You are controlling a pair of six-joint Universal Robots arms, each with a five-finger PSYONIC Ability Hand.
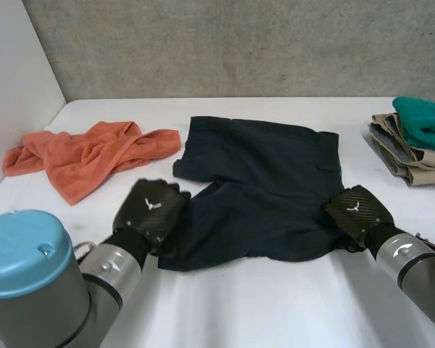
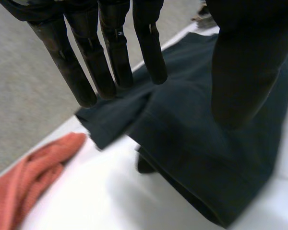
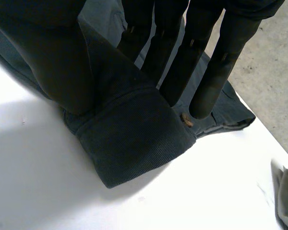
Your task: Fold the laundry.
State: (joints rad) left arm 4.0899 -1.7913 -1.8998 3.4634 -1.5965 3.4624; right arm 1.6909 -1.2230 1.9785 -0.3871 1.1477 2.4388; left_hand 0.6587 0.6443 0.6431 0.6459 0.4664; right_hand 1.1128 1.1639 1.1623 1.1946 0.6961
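Right wrist view: right hand [image 3: 43,52] pinches shorts [image 3: 134,139]; left wrist: left hand [image 2: 111,48] spread.

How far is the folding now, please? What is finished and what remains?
Done, it seems: a folded stack sits at the far right. In hand: the dark shorts, mostly spread out; the right hand pinches their near right corner, the left hand is open at their near left edge. Left: folding the shorts, then the crumpled orange towel.

A white table [image 1: 275,304] lies under the left hand [image 1: 151,208] and the right hand [image 1: 357,210]. A grey concrete wall [image 1: 239,43] stands well beyond them. A white side panel [image 1: 14,87] rises off the left hand's outer side.
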